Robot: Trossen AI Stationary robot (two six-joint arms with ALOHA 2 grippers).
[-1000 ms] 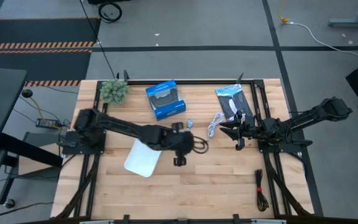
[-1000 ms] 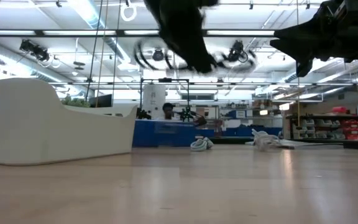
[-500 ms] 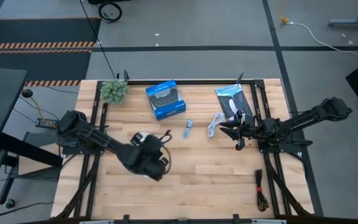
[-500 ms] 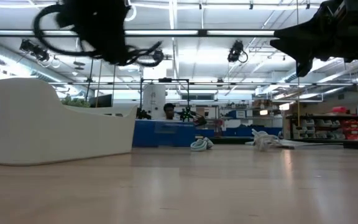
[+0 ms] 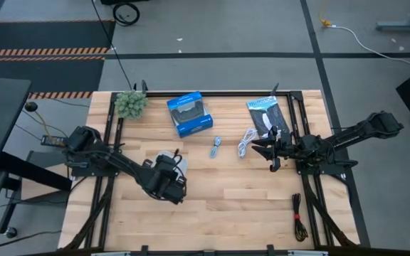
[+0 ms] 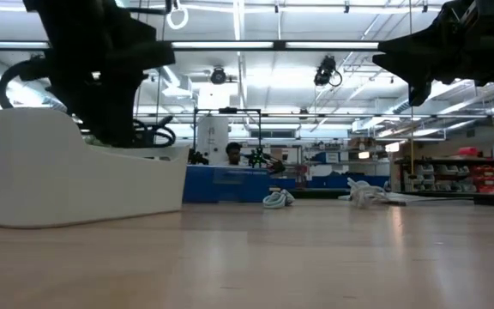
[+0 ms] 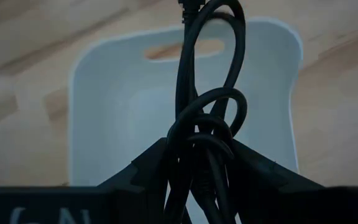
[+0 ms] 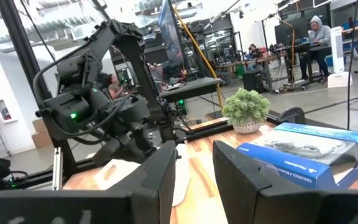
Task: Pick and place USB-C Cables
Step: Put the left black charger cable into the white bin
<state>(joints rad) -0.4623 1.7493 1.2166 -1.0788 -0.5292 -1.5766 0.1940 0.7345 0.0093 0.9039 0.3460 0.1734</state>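
Wooden table (image 5: 248,206), four USB-C cables, one held

Pale wood-grain worktop (image 5: 248,206). White tray (image 7: 123,124), plain. Black cable (image 7: 207,112) is seen over it, in the dark left claw (image 7: 197,168). Blue box (image 5: 189,114) with a dark panel. Grey-blue cable (image 5: 216,146); white cable (image 5: 246,141); black packet (image 5: 269,117) with white print; black cable with red tie (image 5: 298,217). Green plant (image 5: 130,104).
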